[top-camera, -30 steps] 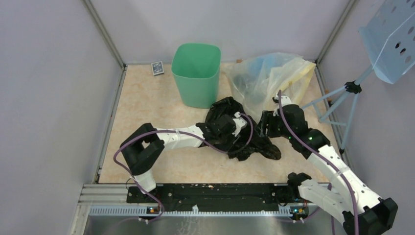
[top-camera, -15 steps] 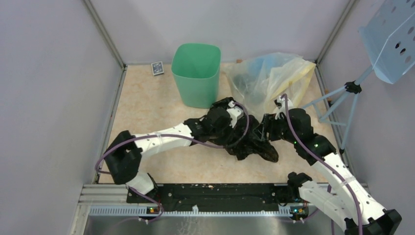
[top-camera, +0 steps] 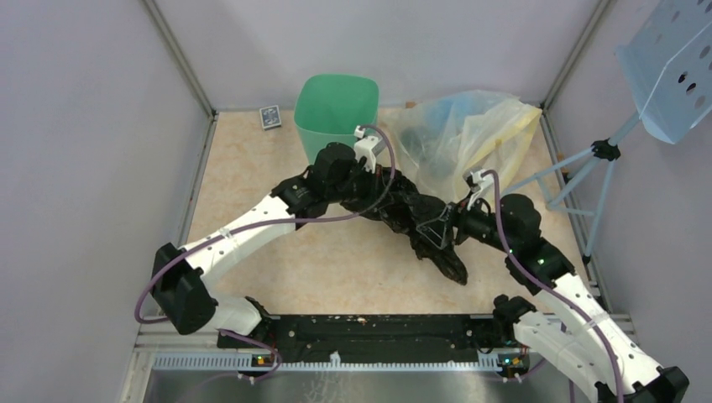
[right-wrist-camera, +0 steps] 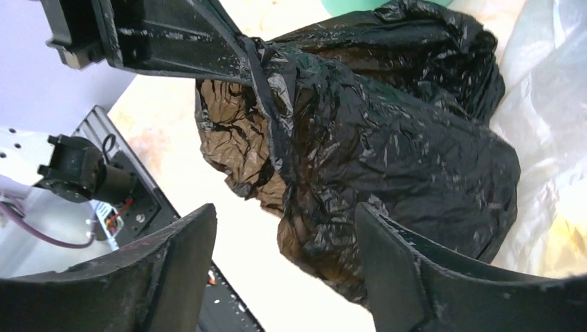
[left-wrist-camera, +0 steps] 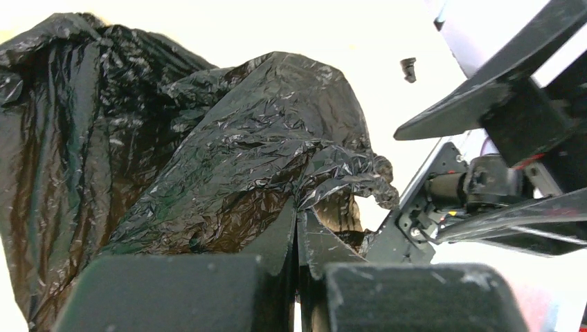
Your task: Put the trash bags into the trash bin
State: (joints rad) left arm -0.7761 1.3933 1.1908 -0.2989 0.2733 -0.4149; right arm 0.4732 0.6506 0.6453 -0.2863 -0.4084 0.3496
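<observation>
Clearly a limp, light load, best held by a bunched fold

At the far left of the sandy speckled surface (top-camera: 239, 168), a small patterned card box (top-camera: 269, 117) lies well apart from the work. Beside it stands the mint-green plastic wastebasket with the rounded-square rim (top-camera: 336, 105), upright, with its mouth open.

Just in front of it, the left jaws are closed flat on a gathered fold of the thin, crinkly black plastic trash bag (top-camera: 401, 206). The bag trails rightwards in a long rumpled rope, its tail on the surface. The film looks nearly weightless, soft and slippery. A single layer would likely slide out or tear, so a pinch on a thick bunch seems safest, and the hanging tail may snag the rim.

The right jaws stand wide apart astride the bag's lower part, gripping nothing. Behind them, a heap of clear and yellowish translucent plastic bags (top-camera: 470, 134) lies right against the black one and could get dragged along. At the far right, a pale blue perforated tray on a tripod (top-camera: 663, 75) stands well apart.
</observation>
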